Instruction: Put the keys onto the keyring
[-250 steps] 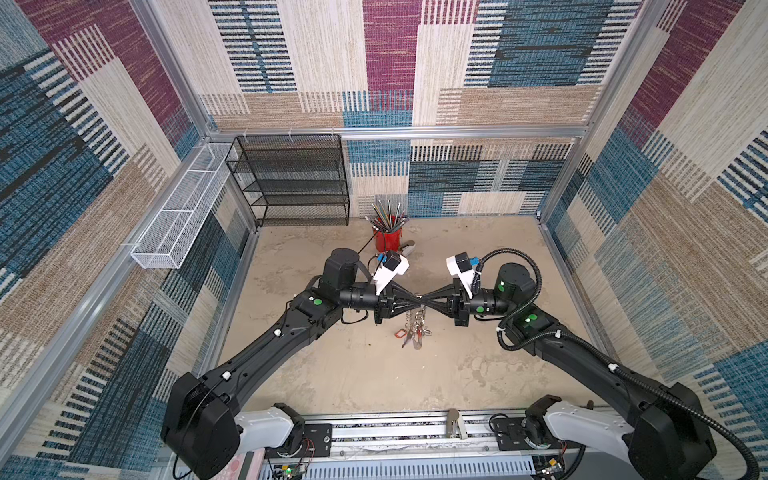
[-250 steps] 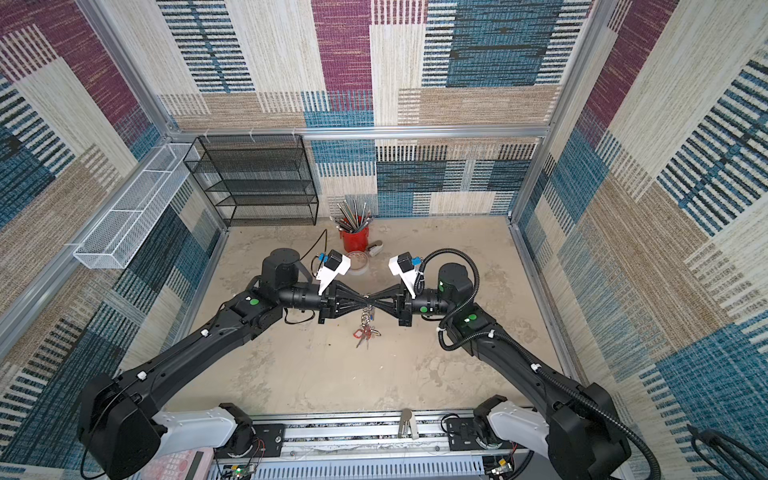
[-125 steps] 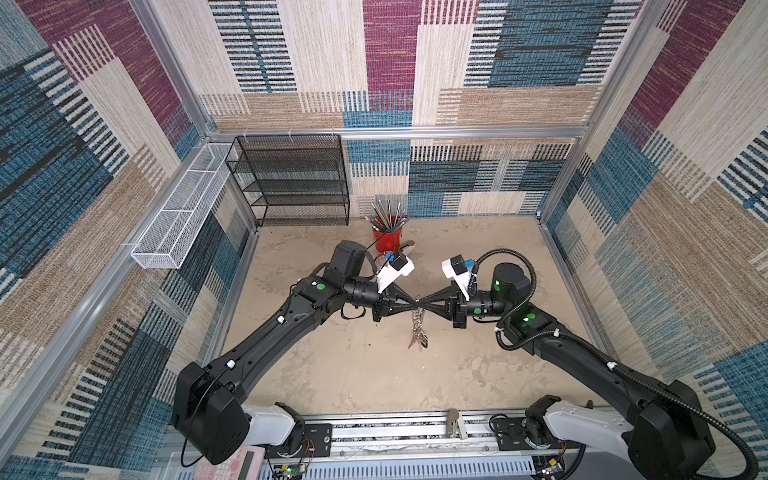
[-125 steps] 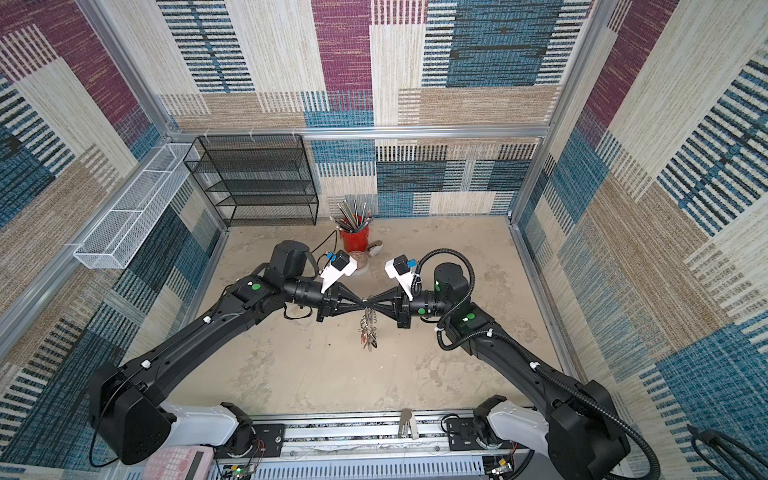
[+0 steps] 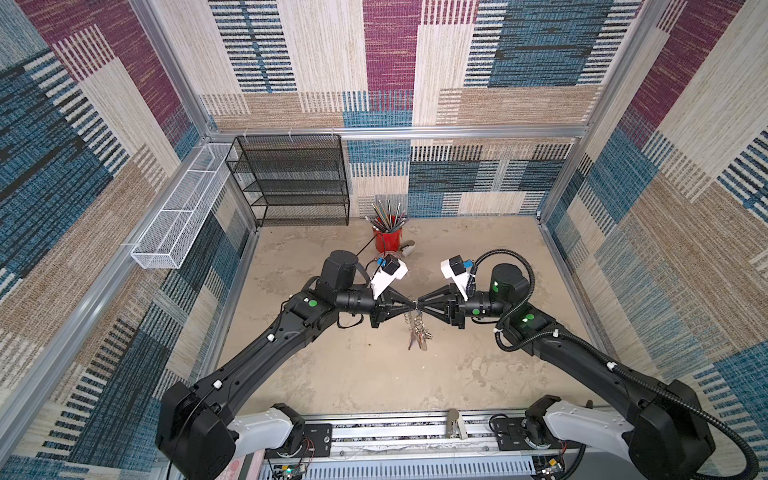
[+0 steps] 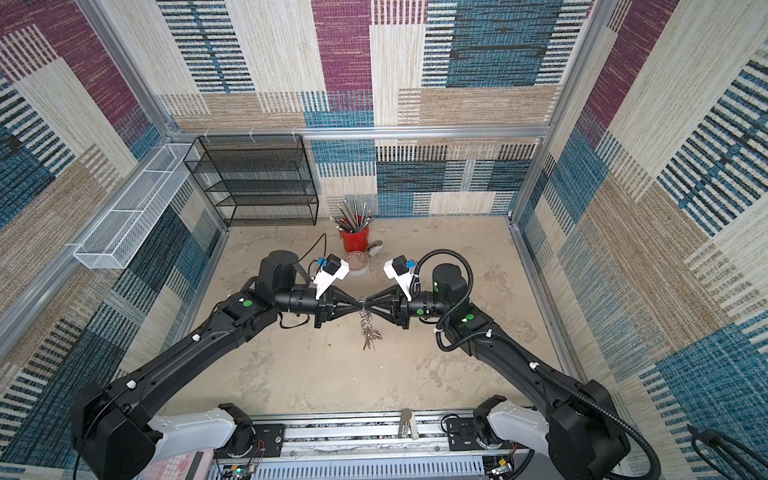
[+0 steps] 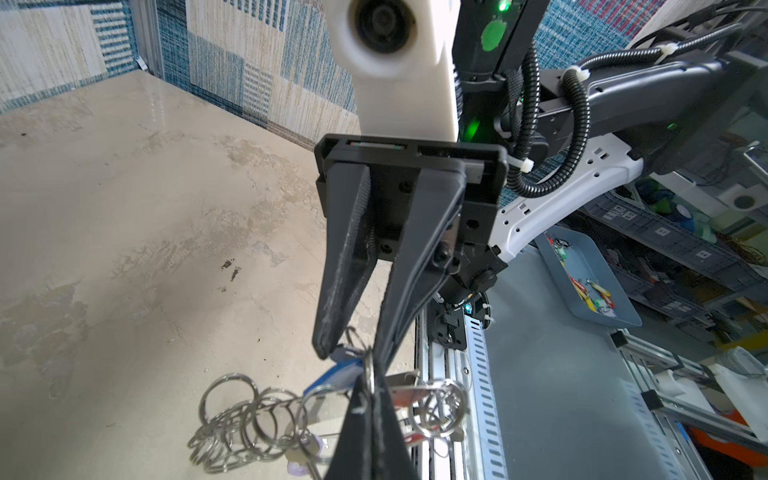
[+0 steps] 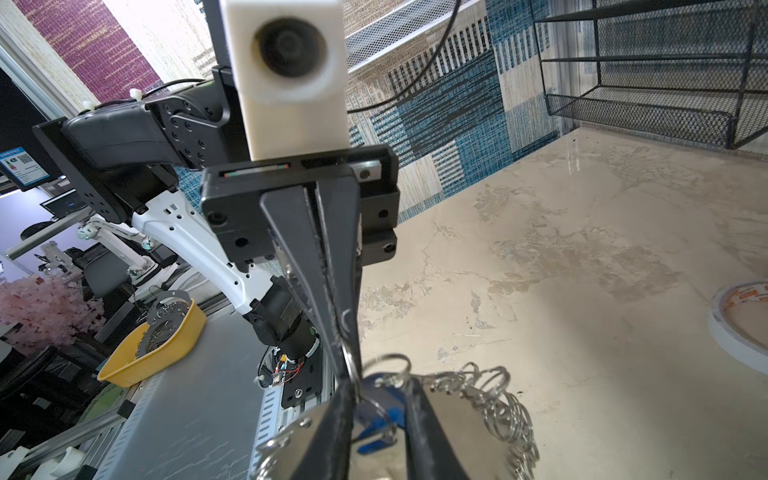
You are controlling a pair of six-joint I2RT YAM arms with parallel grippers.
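Tabletop [image 5: 374,374]: beige, below both raised arms.
Left gripper [image 8: 347,357]: jaws together on one split ring [image 7: 369,365], suspending keyring [image 8: 461,432] midair for threading.
Right gripper [image 7: 357,349]: jaws slightly apart around blue-tagged key [image 8: 380,415]; contact unclear.

left claw [image 5: 412,308] pinched shut, right claw [image 5: 420,309] parted, tips nearly touching
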